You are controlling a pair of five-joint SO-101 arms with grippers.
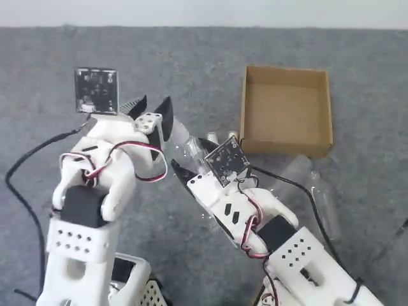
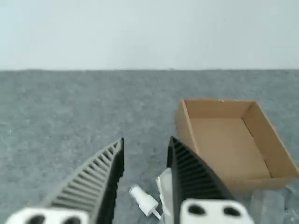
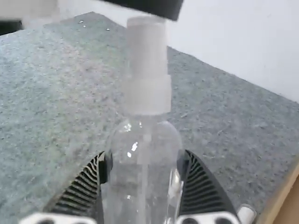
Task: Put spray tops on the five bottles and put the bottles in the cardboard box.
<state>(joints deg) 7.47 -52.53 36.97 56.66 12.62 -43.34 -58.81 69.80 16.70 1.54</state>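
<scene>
My right gripper is shut on a clear bottle with a white spray top sitting on its neck. In the high view the right gripper holds that bottle tilted toward the left gripper, which is open just beyond the bottle's top. The left gripper has nothing between its fingers. A loose spray top lies on the carpet below it. One dark fingertip of the left gripper hangs right over the top. The cardboard box stands empty at the back right.
Clear bottles without tops lie on the grey carpet in front of the box, right of the right arm. Two small loose spray tops lie near the box's near left corner. Cables trail from both arms.
</scene>
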